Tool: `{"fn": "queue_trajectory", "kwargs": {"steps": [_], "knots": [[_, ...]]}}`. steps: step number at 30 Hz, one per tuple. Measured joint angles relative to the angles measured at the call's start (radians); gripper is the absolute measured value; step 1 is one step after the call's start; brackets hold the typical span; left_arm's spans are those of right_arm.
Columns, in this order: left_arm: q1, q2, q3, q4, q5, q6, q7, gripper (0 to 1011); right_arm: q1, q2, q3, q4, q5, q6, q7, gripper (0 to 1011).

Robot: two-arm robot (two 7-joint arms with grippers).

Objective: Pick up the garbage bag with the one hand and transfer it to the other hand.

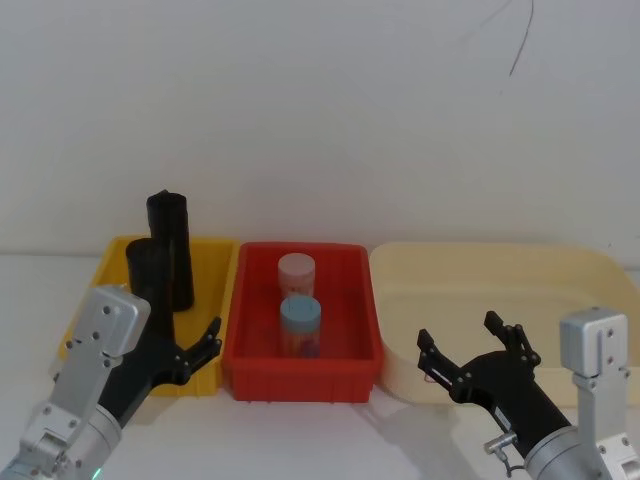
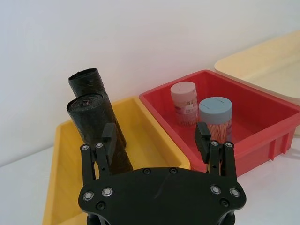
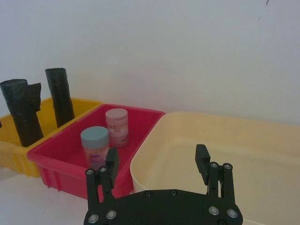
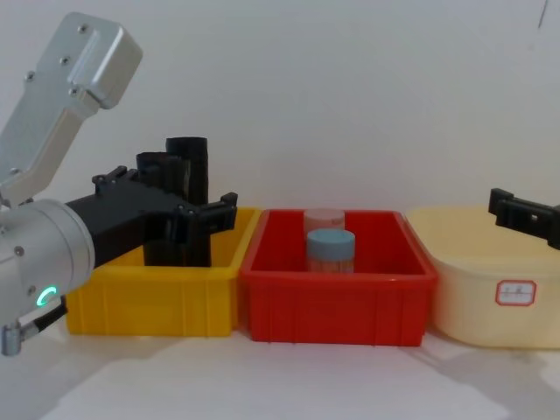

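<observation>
garbage bag (image 1: 148,268) before twin roll (image 1: 175,225) in left bin (image 1: 222,290) | front jar (image 1: 300,322), rear jar (image 1: 296,270) in middle bin (image 1: 300,378) | tub (image 1: 480,270) at right

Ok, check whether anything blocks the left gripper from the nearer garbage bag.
Nothing visible does. The left gripper hangs open over the front edge of the yellow bin, the nearer garbage bag right ahead beside one finger. The second roll stands behind it, not between. The right gripper hangs open by the cream tub.
</observation>
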Motion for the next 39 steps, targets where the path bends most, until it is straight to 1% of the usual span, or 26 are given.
{"fn": "queue_trajectory", "kwargs": {"steps": [27, 32, 39], "knots": [[0.000, 0.000, -0.001, 0.001, 0.002, -0.003, 0.000, 1002, 0.000, 0.000, 0.000, 0.000, 0.000, 0.000, 0.000, 1001], [0.001, 0.003, -0.006, 0.009, 0.009, -0.023, -0.002, 1002, 0.000, 0.000, 0.000, 0.000, 0.000, 0.000, 0.000, 1001], [0.007, 0.020, -0.022, 0.024, 0.019, -0.062, -0.007, 1001, 0.000, 0.000, 0.000, 0.000, 0.000, 0.000, 0.000, 1001]]}}
